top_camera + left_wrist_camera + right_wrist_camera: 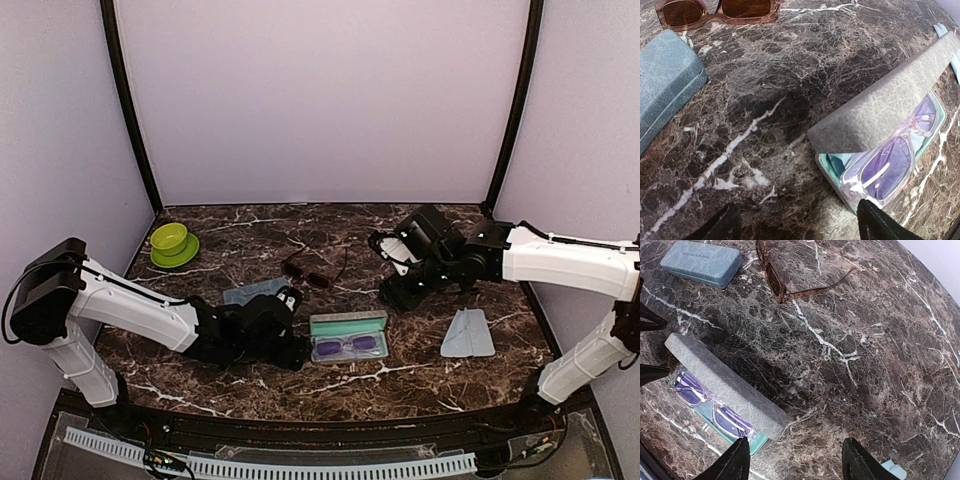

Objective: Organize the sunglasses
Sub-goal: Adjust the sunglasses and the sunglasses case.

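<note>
The purple-tinted sunglasses [350,346] lie inside an open grey case [348,322] at the table's middle; its grey lid [890,100] stands raised over them [895,165] [710,405]. The reddish-brown sunglasses [308,272] rest unfolded on the marble behind it, also in the wrist views [720,10] [777,280]. My left gripper [298,328] [800,230] sits low just left of the open case, open and empty, one fingertip [875,225] close by the case's near corner. My right gripper [398,290] [797,462] hovers right of the case, open, holding nothing.
A closed blue-grey case [255,293] [665,80] [700,262] lies left of the brown pair. A light-blue cloth [468,333] is spread at the right. A green bowl on a saucer [173,243] stands at the back left. Walls close in the table.
</note>
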{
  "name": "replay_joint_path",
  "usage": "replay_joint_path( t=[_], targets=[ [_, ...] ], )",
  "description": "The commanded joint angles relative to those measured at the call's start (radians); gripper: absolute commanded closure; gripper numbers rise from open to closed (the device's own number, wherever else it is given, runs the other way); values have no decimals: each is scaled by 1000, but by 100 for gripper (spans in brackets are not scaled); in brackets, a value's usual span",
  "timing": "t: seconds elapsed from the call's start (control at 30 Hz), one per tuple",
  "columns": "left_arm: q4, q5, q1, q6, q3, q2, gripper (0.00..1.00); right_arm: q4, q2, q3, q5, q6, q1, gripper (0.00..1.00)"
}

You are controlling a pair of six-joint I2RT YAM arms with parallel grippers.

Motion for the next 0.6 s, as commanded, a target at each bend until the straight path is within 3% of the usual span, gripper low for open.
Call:
replay_joint_path(
  t=[0.0,0.57],
  targets=[
    [-14,-12,7,5,-4,-12,18,25,-11,-2,-7,15,-5,37],
    [-26,-7,13,8,6,10,18,25,0,1,-10,13,-5,36]
  ],
)
